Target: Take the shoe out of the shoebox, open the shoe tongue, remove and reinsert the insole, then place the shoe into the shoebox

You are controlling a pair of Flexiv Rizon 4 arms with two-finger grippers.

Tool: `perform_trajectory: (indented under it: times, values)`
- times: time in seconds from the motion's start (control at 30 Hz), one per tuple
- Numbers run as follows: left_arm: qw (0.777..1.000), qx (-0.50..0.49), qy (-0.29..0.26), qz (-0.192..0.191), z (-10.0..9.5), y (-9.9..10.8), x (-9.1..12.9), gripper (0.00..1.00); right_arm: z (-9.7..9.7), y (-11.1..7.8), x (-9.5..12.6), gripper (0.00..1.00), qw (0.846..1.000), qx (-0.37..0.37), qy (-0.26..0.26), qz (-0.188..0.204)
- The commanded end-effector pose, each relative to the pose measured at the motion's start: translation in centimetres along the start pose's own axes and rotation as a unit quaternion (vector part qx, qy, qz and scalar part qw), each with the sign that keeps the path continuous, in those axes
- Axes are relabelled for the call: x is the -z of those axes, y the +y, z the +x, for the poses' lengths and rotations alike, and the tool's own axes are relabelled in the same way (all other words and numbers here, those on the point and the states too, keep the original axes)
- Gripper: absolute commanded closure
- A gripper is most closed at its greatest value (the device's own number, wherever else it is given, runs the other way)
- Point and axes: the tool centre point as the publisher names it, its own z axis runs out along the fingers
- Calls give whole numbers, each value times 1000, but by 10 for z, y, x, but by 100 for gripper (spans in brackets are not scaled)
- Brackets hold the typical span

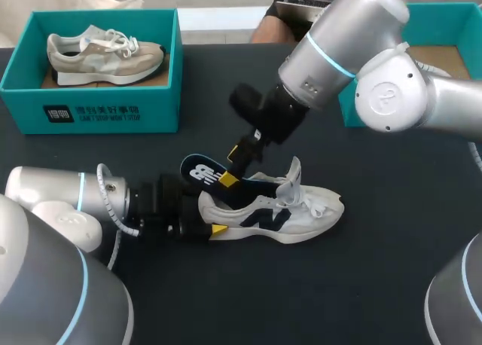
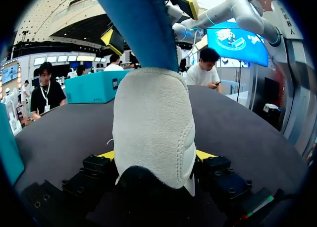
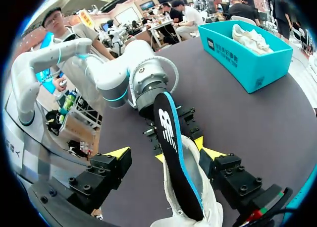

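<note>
From above, the white sneaker (image 1: pixel 301 209) with a navy side mark lies on its sole in the middle of the black table (image 1: pixel 392 277), toe to the right and heel to the left. The left gripper (image 1: pixel 211 221) reaches in from the left and is clamped on the heel. The right gripper (image 1: pixel 232 166) comes down from the far right, just above the shoe's opening. The dark navy insole (image 1: pixel 197 172) with a blue edge slants up and left out of the shoe past this gripper. The teal cardboard shoebox (image 1: pixel 98 108) stands at the far left, well apart, with a beige sneaker (image 1: pixel 105 55) inside. From the left wrist, the white sneaker's padded heel (image 2: pixel 153 123) fills the space in the left gripper (image 2: pixel 154 155), both yellow fingertips (image 2: pixel 204 154) pressed against its sides. The insole's blue underside (image 2: pixel 141 28) rises ahead of it, between the right gripper's tips (image 2: pixel 151 20). From the right wrist, the right gripper (image 3: pixel 166 152) stands wide open. The insole (image 3: pixel 171 138) runs up between its fingers, and bare table shows between the insole and one fingertip (image 3: pixel 119 151). The shoe's collar (image 3: pixel 198 197) lies under it.
</note>
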Motion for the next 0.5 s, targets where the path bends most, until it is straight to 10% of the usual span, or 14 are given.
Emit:
perform_trajectory:
  times: [0.03,0.13,0.5]
  values:
    - [1000,0,0,-1,0,4,0,100,-4,1,-7,29,1000,6,16,-2]
    - [1000,0,0,-1,0,4,0,100,-7,0,-14,52,999,11,30,-3]
    - [1000,0,0,-1,0,4,0,100,-20,-6,-27,45,998,21,61,-9]
